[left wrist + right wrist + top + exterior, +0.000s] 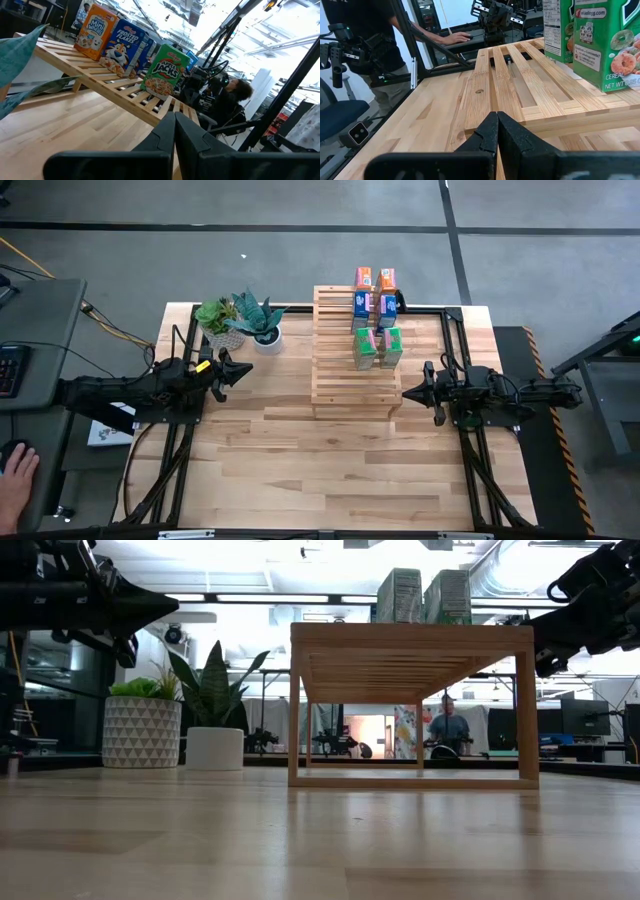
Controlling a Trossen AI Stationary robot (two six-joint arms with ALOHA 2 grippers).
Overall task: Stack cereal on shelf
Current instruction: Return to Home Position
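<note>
Light wooden plank desk (300, 470): the light wooden slatted shelf (335, 375) stands on it, centre to far side, long axis running near to far. Left of the shelf, two potted plants sit side by side: white patterned pot (222, 337), then smooth white pot (267, 338). On the shelf's right half are six small cardboard cereal boxes, upright, in pairs: orange pair (363, 278) farthest, blue pair (362, 305) mid, green pair (365, 348) nearest.
</note>
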